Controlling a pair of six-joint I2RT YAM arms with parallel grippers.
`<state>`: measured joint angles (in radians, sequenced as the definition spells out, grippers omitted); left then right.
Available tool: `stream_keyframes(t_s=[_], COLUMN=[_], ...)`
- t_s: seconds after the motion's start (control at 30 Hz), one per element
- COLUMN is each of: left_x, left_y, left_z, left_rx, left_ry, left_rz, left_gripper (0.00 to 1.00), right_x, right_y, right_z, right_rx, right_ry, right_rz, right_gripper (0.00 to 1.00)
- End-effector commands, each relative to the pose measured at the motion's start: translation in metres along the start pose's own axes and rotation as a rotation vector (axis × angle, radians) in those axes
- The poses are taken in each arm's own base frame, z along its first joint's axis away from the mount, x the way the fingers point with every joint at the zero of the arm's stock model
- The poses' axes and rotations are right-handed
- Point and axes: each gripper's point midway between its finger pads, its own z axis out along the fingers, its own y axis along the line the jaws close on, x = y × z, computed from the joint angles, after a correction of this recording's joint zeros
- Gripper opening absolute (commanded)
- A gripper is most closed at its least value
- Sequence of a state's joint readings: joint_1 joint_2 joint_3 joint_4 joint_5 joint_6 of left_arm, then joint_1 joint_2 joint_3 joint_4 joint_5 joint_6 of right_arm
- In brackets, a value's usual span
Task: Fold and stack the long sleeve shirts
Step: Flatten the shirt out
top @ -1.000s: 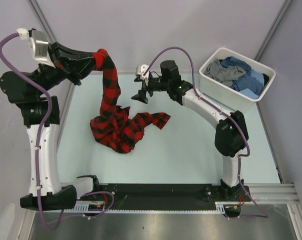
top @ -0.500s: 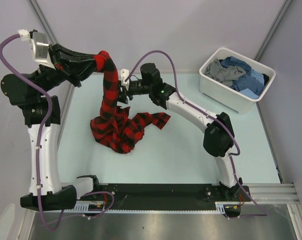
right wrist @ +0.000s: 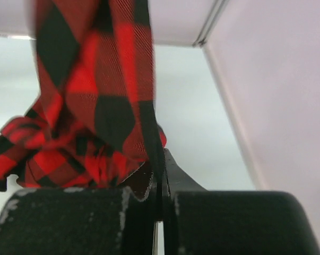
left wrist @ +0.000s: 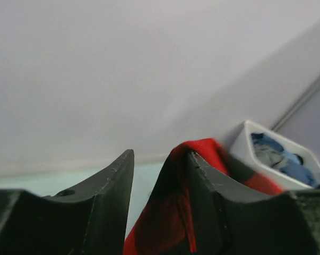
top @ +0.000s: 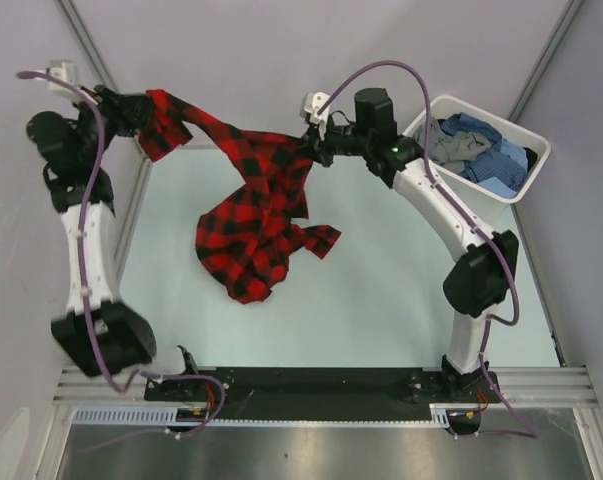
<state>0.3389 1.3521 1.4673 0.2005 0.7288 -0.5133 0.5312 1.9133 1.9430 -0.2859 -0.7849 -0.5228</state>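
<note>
A red-and-black check long sleeve shirt (top: 251, 215) is stretched in the air between both grippers, and its bulk hangs down onto the pale table. At the far left corner, my left gripper (top: 146, 118) has one end of the cloth draped over it. In the left wrist view its jaws (left wrist: 161, 154) stand apart; the shirt (left wrist: 170, 212) lies against the right finger, with a gap to the left finger. My right gripper (top: 309, 150) is shut on the shirt's edge at the back middle. The right wrist view shows that gripper (right wrist: 161, 159) pinching a dark fold of the shirt (right wrist: 96, 79).
A white tub (top: 431, 180) at the back right holds blue check and grey shirts (top: 481, 150); the tub (left wrist: 244, 141) also shows in the left wrist view. Grey walls close the table at the back and sides. The arm bases stand at the near edge.
My right gripper reached the hanging shirt, shut on it and drew it right and back. The left arm swung back toward the left corner, its jaws parted. The shirt now spans both grippers.
</note>
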Motion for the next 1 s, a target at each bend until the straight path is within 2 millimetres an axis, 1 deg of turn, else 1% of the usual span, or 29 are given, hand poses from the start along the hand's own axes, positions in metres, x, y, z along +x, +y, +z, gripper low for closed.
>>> stream_keyframes(t_s=[0.0,0.03,0.07,0.1,0.13,0.17,0.2,0.23,0.27,0.3,0.33,0.37,0.4,0.43,0.47,0.5,0.57,0.6,0.67,0.7,0.77,0.8,0.83,0.87,0.9,0.93,0.97], left_x=[0.097,0.101,0.12,0.14,0.136,0.166,0.186,0.196,0.212,0.23,0.241,0.256,0.274,0.283,0.296,0.307,0.315,0.324,0.331,0.339,0.35,0.359,0.365,0.376,0.38,0.387,0.393], left_y=[0.085,0.066,0.06,0.05,0.032,0.033,0.031,0.03,0.02,0.005,-0.001,-0.009,-0.034,-0.041,-0.047,-0.065,-0.074,-0.076,-0.083,-0.094,-0.106,-0.123,-0.123,-0.135,-0.138,-0.129,-0.142], left_z=[0.011,0.002,-0.011,-0.027,-0.043,-0.063,-0.082,-0.095,-0.113,-0.124,-0.13,-0.141,-0.14,-0.14,-0.143,-0.139,-0.134,-0.131,-0.129,-0.129,-0.132,-0.135,-0.135,-0.141,-0.139,-0.138,-0.138], left_rx=[-0.162,-0.099,-0.063,-0.049,-0.008,-0.017,-0.038,-0.029,-0.001,0.035,0.066,0.069,0.15,0.174,0.189,0.251,0.272,0.28,0.296,0.332,0.353,0.405,0.386,0.424,0.424,0.373,0.408], left_ry=[0.194,0.233,0.29,0.362,0.367,0.43,0.494,0.522,0.552,0.609,0.637,0.672,0.704,0.719,0.741,0.757,0.775,0.797,0.818,0.836,0.864,0.875,0.885,0.902,0.895,0.911,0.906], left_rz=[-0.159,-0.144,-0.097,-0.116,0.018,0.027,0.029,0.116,0.131,0.133,0.206,0.258,0.305,0.349,0.363,0.38,0.347,0.336,0.317,0.313,0.329,0.363,0.412,0.449,0.489,0.557,0.601], left_gripper=[0.52,0.54,0.56,0.6,0.62,0.7,0.72,0.73,0.74,0.75,0.75,0.75,0.75,0.75,0.76,0.76,0.76,0.76,0.76,0.76,0.76,0.76,0.76,0.75,0.75,0.75,0.75], right_x=[-0.084,-0.086,-0.079,-0.096,-0.1,-0.088,-0.086,-0.106,-0.104,-0.103,-0.096,-0.092,-0.095,-0.097,-0.083,-0.086,-0.08,-0.079,-0.082,-0.078,-0.081,-0.079,-0.081,-0.081,-0.081,-0.08,-0.081], right_y=[-0.004,-0.021,-0.036,-0.059,-0.074,-0.096,-0.111,-0.119,-0.129,-0.134,-0.136,-0.136,-0.133,-0.133,-0.13,-0.13,-0.13,-0.13,-0.129,-0.13,-0.131,-0.133,-0.133,-0.134,-0.135,-0.134,-0.134], right_z=[-0.024,-0.03,-0.026,-0.037,-0.044,-0.048,-0.053,-0.066,-0.072,-0.075,-0.075,-0.075,-0.079,-0.08,-0.075,-0.079,-0.079,-0.081,-0.083,-0.084,-0.086,-0.087,-0.087,-0.088,-0.088,-0.087,-0.088], right_rx=[0.089,0.142,0.186,0.278,0.327,0.379,0.439,0.474,0.503,0.528,0.537,0.545,0.55,0.555,0.554,0.565,0.577,0.584,0.59,0.598,0.615,0.636,0.643,0.651,0.658,0.658,0.662], right_ry=[-0.111,-0.113,-0.104,-0.132,-0.148,-0.14,-0.136,-0.178,-0.182,-0.187,-0.182,-0.175,-0.179,-0.187,-0.163,-0.165,-0.148,-0.143,-0.145,-0.138,-0.144,-0.143,-0.146,-0.148,-0.15,-0.149,-0.149], right_rz=[-0.06,-0.047,-0.006,0.033,0.067,0.109,0.139,0.165,0.186,0.208,0.233,0.24,0.238,0.231,0.25,0.245,0.255,0.26,0.259,0.261,0.257,0.253,0.248,0.247,0.248,0.249,0.248], right_gripper=[0.0,0.0,0.0,0.0,0.0,0.0,0.0,0.0,0.0,0.0,0.0,0.0,0.0,0.0,0.0,0.0,0.0,0.0,0.0,0.0,0.0,0.0,0.0,0.0,0.0,0.0,0.0])
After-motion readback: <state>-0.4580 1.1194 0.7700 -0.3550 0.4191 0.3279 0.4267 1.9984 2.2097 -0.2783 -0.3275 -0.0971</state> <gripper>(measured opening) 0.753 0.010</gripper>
